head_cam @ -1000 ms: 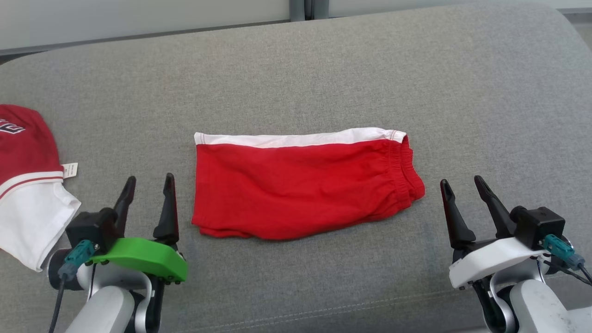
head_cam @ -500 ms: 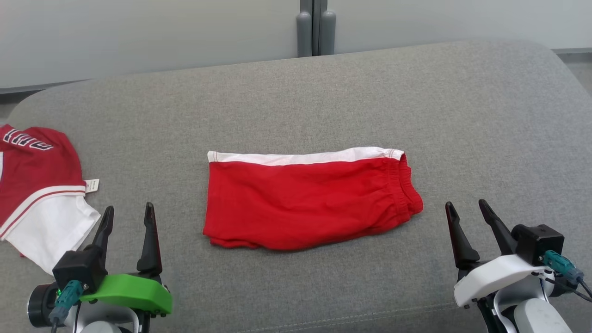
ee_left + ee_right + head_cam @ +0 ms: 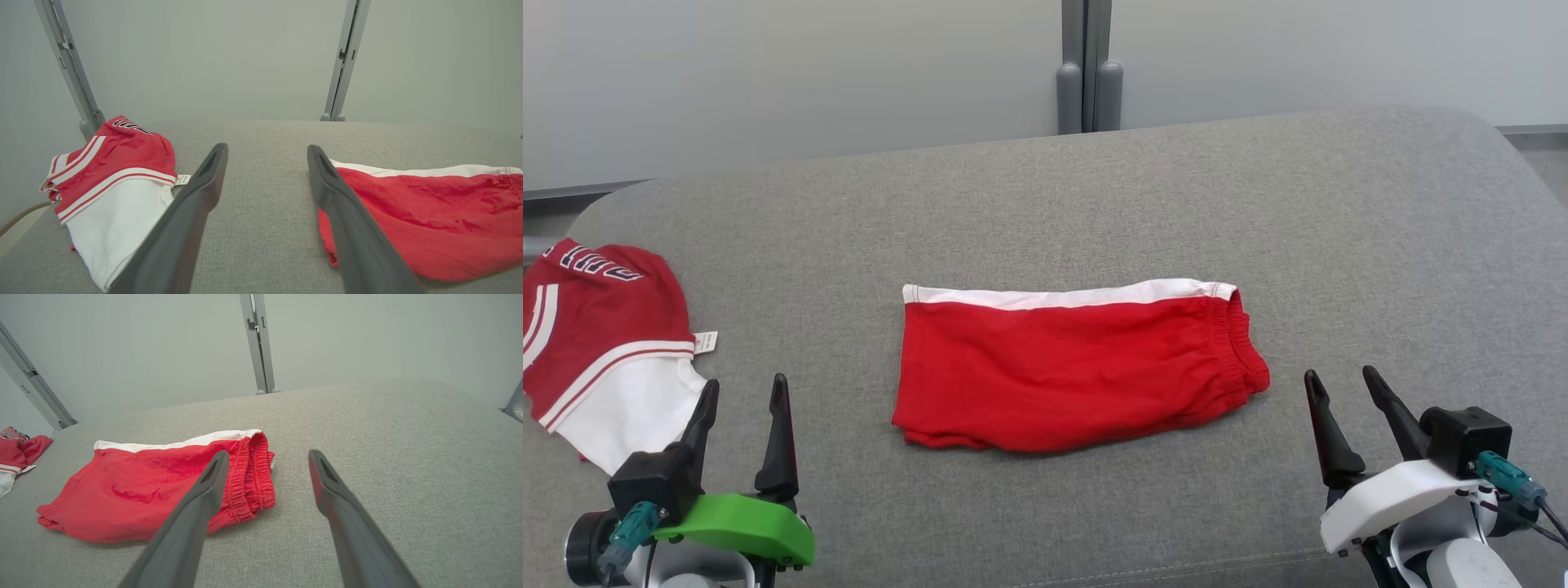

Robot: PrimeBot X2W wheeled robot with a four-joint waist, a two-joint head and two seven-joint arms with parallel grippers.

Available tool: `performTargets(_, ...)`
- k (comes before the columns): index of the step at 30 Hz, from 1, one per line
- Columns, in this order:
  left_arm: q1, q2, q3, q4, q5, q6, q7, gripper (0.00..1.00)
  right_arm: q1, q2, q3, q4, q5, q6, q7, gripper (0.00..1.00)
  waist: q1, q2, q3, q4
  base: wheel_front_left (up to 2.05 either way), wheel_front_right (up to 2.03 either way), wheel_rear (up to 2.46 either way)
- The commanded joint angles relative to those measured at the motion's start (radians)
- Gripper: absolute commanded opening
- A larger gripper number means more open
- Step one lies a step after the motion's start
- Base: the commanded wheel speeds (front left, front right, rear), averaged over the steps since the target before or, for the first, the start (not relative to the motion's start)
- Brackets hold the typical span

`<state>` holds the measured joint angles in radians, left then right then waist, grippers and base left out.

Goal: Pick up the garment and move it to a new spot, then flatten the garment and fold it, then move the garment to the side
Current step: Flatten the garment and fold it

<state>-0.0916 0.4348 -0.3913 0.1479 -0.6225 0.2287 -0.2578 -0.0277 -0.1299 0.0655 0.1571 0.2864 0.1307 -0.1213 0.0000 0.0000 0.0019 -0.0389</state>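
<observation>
Left hand (image 3: 745,390) and right hand (image 3: 1341,380) both spread, empty.

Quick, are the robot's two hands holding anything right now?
Left gripper: open, holding nothing.
Right gripper: open, holding nothing.

You're in what looks like a bare test lab: grey upholstered platform (image 3: 1045,204), pale partition panels (image 3: 768,73), metal posts (image 3: 1086,73).

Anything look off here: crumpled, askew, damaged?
Nothing damaged. The red shorts lie folded and fairly flat midway on the grey cushion, layers slightly uneven at their near left corner. The red-and-white garment at the cushion's left edge is bunched, tag sticking out. The left gripper and right gripper stand open, touching neither.
</observation>
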Motion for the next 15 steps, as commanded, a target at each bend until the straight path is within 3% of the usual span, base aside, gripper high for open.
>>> performTargets(1, -0.011, -0.004, 0.004, 0.007, 0.006, -0.006, -0.006, 1.0, 0.0, -0.002, -0.002, 0.0, -0.002, 0.0, 0.003, 1.0, 0.0, 0.0, 0.0, 0.002, 0.0, 0.0, 0.0)
performTargets(8, -0.038, -0.026, -0.005, 0.038, 0.014, -0.028, -0.007, 1.0, -0.008, -0.012, -0.005, 0.004, 0.013, 0.0, 0.007, 1.0, 0.0, 0.0, 0.014, 0.032, 0.0, 0.0, 0.0)
performTargets(15, -0.097, -0.052, -0.036, 0.053, 0.037, -0.055, -0.007, 1.0, -0.05, -0.063, 0.006, 0.085, 0.049, 0.0, 0.03, 1.0, 0.0, 0.0, 0.054, 0.108, 0.0, 0.0, 0.0)
